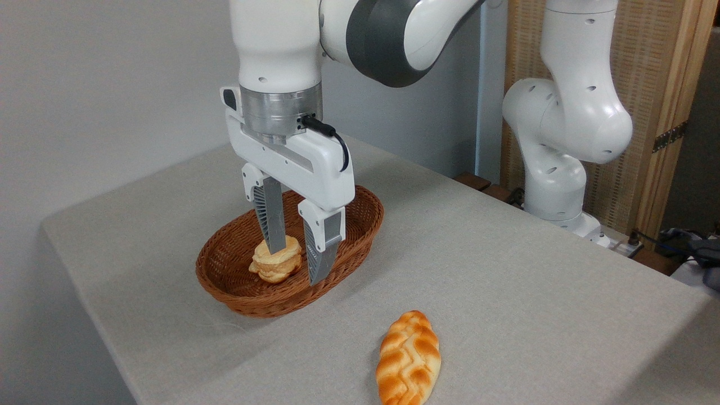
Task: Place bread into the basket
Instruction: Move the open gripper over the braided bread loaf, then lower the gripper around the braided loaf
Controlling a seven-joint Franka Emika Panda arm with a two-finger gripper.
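We find the bun (275, 261) lying in the basket (360, 211). The jaws stand spread above it, gripping nothing. The braided loaf (408, 358) lies on the bench (506, 270).

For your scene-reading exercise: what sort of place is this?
Probably a robotics lab or test room: a robot arm bolted beside a cloth-covered table, with glossy bread and a basket staged as props.

- My desk (506, 292) wears a plain grey cloth.
- Behind me stands a pale grey wall (112, 84).
- At the right is a wood-framed woven screen (652, 84).
- Dark cables (689, 244) lie at the far right edge.
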